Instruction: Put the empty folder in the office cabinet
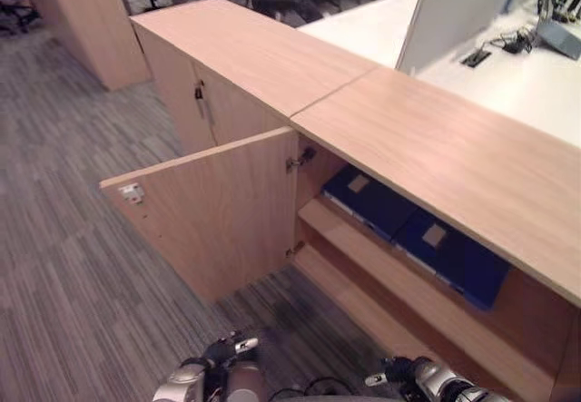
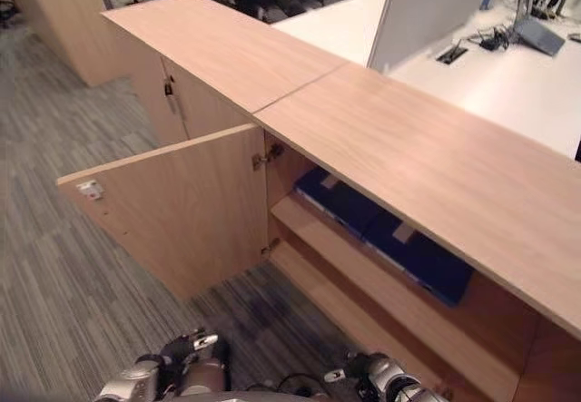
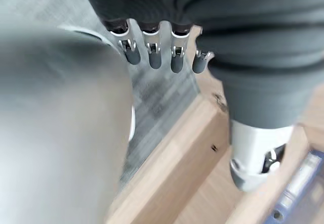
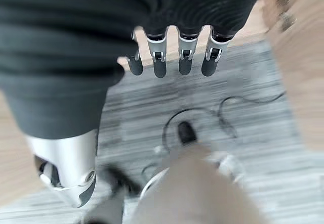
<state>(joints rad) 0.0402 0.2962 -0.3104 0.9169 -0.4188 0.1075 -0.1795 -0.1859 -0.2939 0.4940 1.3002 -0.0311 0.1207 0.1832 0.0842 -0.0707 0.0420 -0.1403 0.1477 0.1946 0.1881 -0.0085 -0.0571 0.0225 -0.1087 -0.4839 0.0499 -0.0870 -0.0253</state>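
The wooden office cabinet (image 1: 436, 148) stands before me with its left door (image 1: 218, 211) swung wide open. Two dark blue folders (image 1: 372, 204) (image 1: 454, 257) lie flat side by side on its upper shelf. A blue folder edge (image 3: 298, 188) also appears in the left wrist view. My left hand (image 1: 222, 357) hangs low over the carpet in front of the door, its fingers (image 3: 152, 52) straight and holding nothing. My right hand (image 1: 408, 373) hangs low before the open compartment, its fingers (image 4: 172, 57) straight and holding nothing.
A bare lower shelf (image 1: 363, 302) runs under the folders. The cabinet section to the left (image 1: 204, 102) is closed. Behind the cabinet is a white desk (image 1: 517, 75) with a divider panel (image 1: 454, 12). Striped grey carpet (image 1: 64, 266) lies to the left.
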